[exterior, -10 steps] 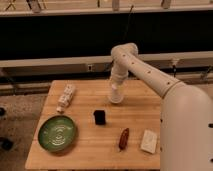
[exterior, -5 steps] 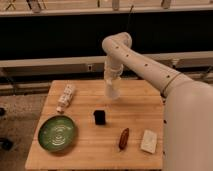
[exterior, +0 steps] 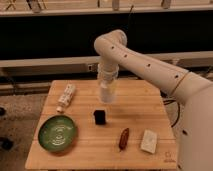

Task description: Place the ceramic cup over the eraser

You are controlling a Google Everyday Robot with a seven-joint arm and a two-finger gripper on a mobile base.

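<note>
The ceramic cup (exterior: 107, 94) is a small white tapered cup hanging at the end of my arm, above the wooden table (exterior: 145, 106). My gripper (exterior: 107, 88) points down over the middle back of the table and is shut on the cup. The eraser (exterior: 100, 117), a small black block, stands on the table just in front of the cup and slightly to its left. The cup is above it and apart from it.
A green plate (exterior: 58, 133) lies at the front left. A white patterned tube (exterior: 66, 97) lies at the back left. A reddish-brown elongated object (exterior: 123, 138) and a flat white pad (exterior: 149, 141) lie at the front right. A dark wall runs behind the table.
My arm has swung to the left with the cup in the gripper, bringing it closer over the eraser. The things on the table have not moved.
</note>
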